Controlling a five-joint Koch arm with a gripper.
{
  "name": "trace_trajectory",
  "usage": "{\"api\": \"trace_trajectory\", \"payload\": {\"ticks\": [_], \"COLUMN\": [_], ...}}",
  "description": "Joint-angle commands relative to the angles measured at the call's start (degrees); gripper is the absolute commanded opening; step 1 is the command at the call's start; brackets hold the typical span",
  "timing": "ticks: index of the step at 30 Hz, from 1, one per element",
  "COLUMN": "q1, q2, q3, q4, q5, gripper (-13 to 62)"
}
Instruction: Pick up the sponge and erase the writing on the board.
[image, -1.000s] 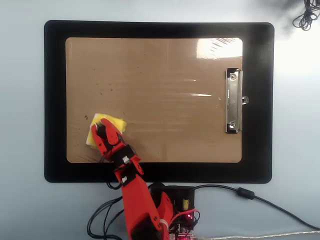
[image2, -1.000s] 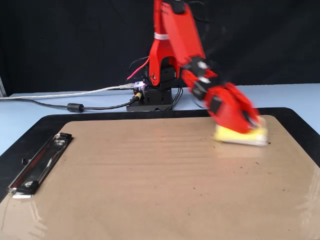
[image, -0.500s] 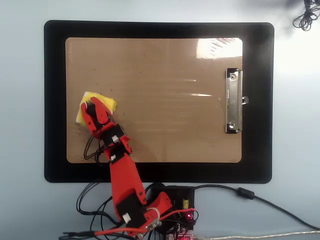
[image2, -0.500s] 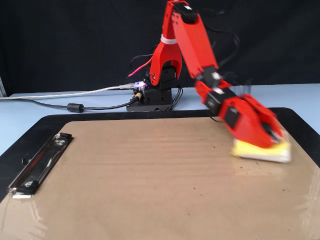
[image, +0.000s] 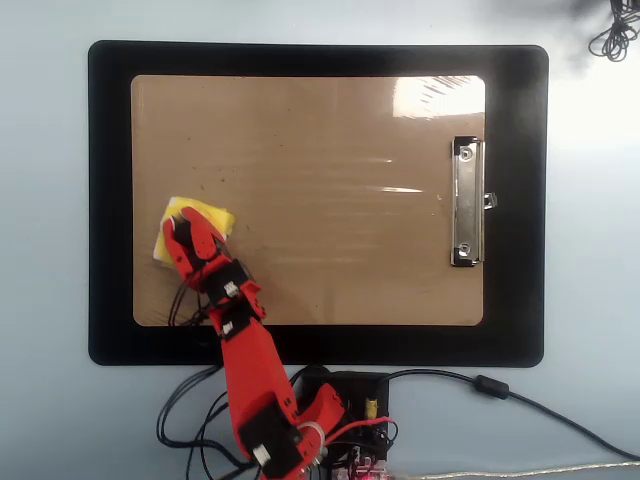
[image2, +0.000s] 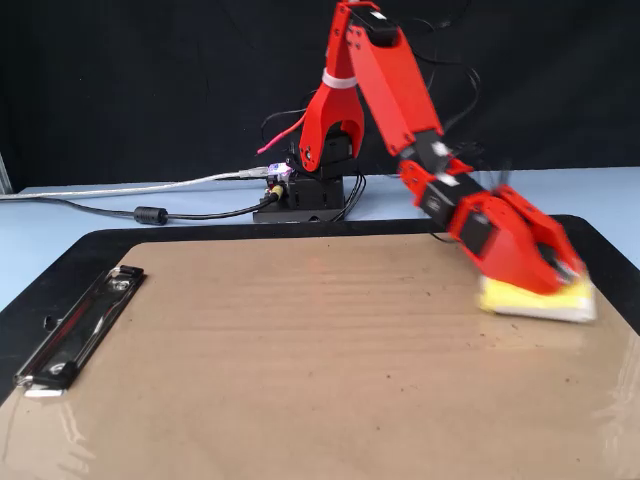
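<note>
One small square yellow sponge (image: 203, 216) at the frame's left looks soft, light; red fingers (image: 183, 228) clench its centre.

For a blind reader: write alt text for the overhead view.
A red robot arm reaches from the bottom edge and presses a yellow sponge against the lower-left area of a brown clipboard board, which shows no writing. The board lies on a black mat, silver clip at right.

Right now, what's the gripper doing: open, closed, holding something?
Gripper: closed on the yellow sponge, pressing it flat on the brown board near its left edge in the overhead view.
</note>
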Motion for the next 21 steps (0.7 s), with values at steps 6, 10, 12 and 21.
{"api": "trace_trajectory", "payload": {"ticks": [6,10,12,21], "q1": [-1.5,-1.2,-1.3,-2.4], "q2": [-10.5,-13.1,-4.6,-21.9], "q3": [-14.9,-18.5,-10.1,-25.2], "q4": [1.2,0.7,1.0,-1.4], "q5": [-0.3,-0.2,-0.2,-0.6], "gripper": [-7.9,-7.9,-7.9,-7.9]}}
